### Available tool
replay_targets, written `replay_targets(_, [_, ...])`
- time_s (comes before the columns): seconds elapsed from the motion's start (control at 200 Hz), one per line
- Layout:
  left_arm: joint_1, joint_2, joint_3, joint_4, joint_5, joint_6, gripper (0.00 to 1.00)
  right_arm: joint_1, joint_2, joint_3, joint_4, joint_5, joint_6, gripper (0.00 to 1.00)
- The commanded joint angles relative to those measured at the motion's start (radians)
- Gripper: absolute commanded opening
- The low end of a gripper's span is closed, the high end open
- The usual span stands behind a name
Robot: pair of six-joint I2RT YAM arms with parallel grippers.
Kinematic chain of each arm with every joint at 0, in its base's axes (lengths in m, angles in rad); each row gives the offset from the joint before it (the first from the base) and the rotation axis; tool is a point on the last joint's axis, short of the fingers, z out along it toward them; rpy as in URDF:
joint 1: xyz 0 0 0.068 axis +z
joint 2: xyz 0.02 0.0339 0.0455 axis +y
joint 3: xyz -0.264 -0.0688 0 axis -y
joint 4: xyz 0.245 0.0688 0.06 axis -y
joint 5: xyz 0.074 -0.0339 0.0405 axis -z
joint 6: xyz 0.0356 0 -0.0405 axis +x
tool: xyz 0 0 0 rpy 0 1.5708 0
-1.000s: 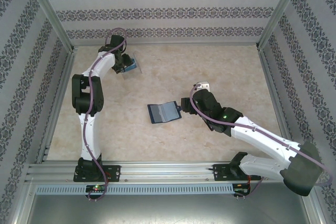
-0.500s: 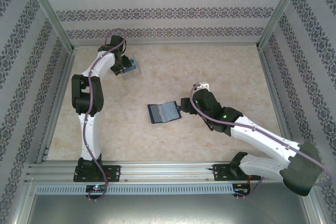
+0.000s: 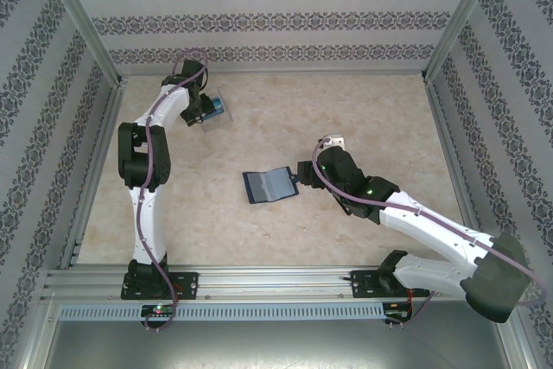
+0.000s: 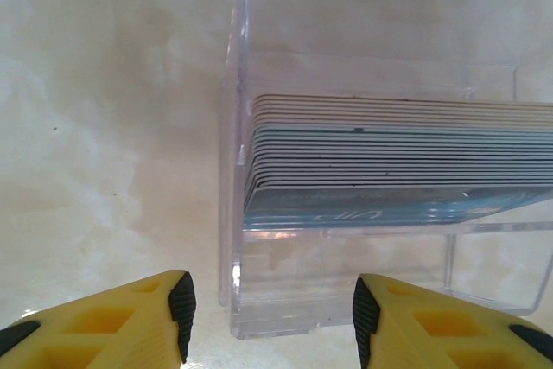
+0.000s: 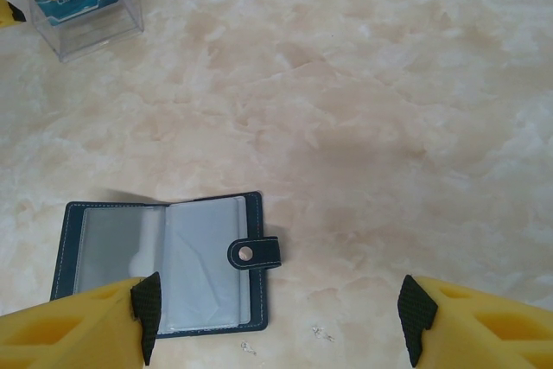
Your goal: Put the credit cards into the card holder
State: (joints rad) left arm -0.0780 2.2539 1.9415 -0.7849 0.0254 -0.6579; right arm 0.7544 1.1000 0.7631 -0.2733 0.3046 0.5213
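Observation:
The credit cards (image 4: 389, 205) stand as a stack on edge inside a clear plastic box (image 4: 259, 300), with a blue card at the front; the box (image 3: 216, 108) sits at the back left of the table. My left gripper (image 4: 272, 317) is open, its yellow fingers either side of the box's near end, gripping nothing. The card holder (image 5: 164, 270) lies open mid-table (image 3: 270, 184), pale sleeves up, snap tab (image 5: 253, 253) pointing right. My right gripper (image 5: 279, 317) hovers open over its right edge, and sits just right of the holder in the top view (image 3: 301, 175).
Metal frame rails and patterned walls close in the marble-look table (image 3: 363, 110) on three sides. The right wrist view has the clear box (image 5: 82, 2) far off at the upper left. A few small specks (image 5: 320, 333) lie beside the holder.
The left gripper has edged slightly at the clear box and its jaws have narrowed a touch. The right arm and the card holder have not moved.

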Motion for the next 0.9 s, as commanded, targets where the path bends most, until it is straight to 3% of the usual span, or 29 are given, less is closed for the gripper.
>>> replay_targets(0.0, [0.009, -0.047, -0.002, -0.056, -0.03, 0.032, 0.52, -0.006, 0.011, -0.007, 0.003, -0.009, 0.013, 0.75])
replay_targets(0.185, [0.011, -0.028, 0.007, -0.068, -0.042, 0.038, 0.39, -0.007, 0.027, 0.002, 0.002, -0.016, 0.013, 0.75])
replay_targets(0.455, [0.01, -0.012, -0.005, -0.065, -0.03, 0.037, 0.29, -0.007, 0.031, 0.008, 0.005, -0.018, 0.014, 0.75])
replay_targets(0.535, [0.009, -0.023, -0.043, -0.033, -0.014, 0.011, 0.2, -0.008, 0.032, 0.01, 0.007, -0.018, 0.015, 0.75])
replay_targets(0.894, [-0.049, -0.078, -0.164, 0.057, 0.052, -0.166, 0.09, -0.007, 0.035, 0.007, 0.02, -0.021, 0.021, 0.74])
